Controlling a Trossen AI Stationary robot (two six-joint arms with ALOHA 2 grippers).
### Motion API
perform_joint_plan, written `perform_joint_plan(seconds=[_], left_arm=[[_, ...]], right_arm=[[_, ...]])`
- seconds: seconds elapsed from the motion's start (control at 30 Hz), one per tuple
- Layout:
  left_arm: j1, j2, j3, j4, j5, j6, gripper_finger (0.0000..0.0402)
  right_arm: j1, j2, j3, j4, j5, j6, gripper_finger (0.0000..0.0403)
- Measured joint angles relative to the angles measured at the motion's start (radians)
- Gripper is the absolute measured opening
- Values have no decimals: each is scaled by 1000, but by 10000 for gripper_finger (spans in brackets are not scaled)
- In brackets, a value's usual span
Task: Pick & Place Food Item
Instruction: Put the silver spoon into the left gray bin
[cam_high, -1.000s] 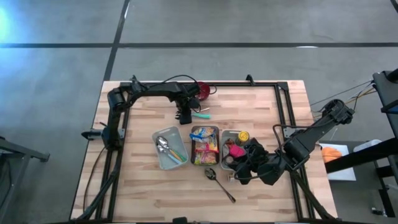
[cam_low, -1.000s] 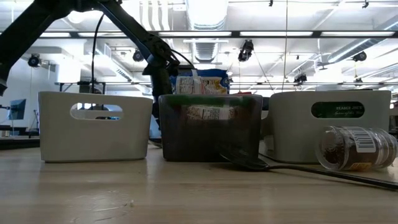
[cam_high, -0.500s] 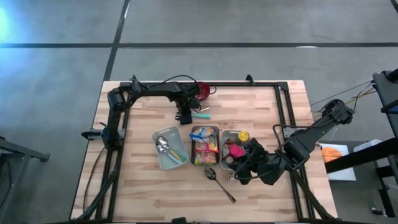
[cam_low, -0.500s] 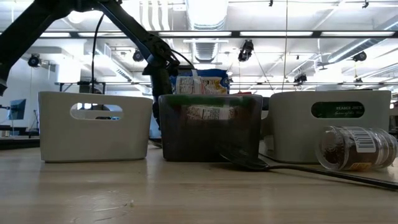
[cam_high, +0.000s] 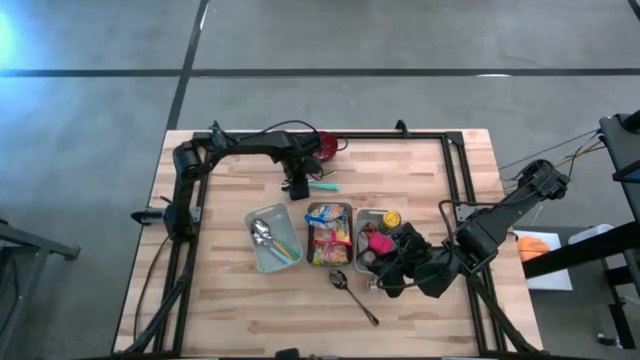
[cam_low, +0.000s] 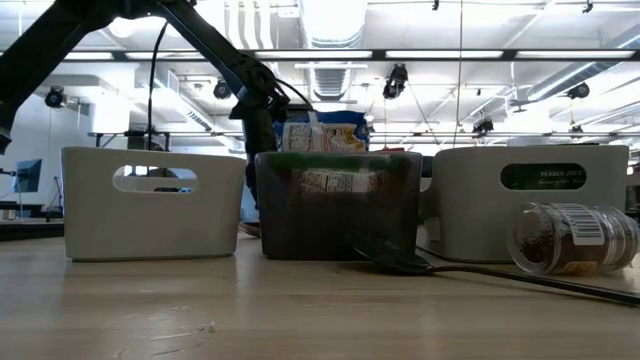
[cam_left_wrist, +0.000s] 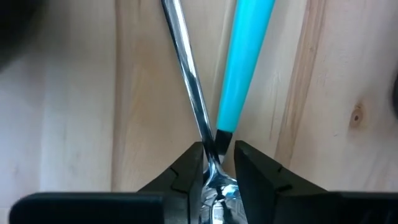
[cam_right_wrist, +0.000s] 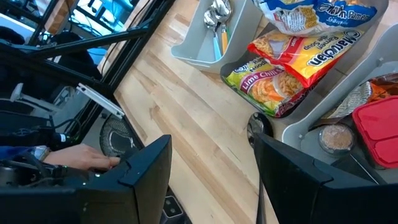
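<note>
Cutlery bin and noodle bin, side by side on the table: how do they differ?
The cutlery bin is pale and opaque; the noodle bin is dark and see-through. The cutlery bin holds spoons, the noodle bin noodle packets. From above, the cutlery bin sits askew, the noodle bin square to the table edge. Both are open-topped.

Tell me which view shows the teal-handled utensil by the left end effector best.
The left wrist view: the teal handle fills the frame beside a metal utensil, just ahead of the left end effector. The high view shows it only as a small teal sliver. The low and right wrist views do not show it.
</note>
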Motion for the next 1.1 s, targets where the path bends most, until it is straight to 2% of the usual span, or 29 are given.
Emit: perform_joint_plan(seconds=[0.27,0.47,0.73,1.1], left_arm=[[0,0,51,-9,0,-4,96],[0,0,51,65,0,-96,96],[0,16,58,77,-10,-190,96],[-4,98,128,-18,-97,-282,96]], right_arm=[[-1,0,0,0,-1,0,225],[-1,0,0,0,-1,-2,225],[0,0,0,0,-1,-5,225],[0,-10,0,8,-1,1,225]])
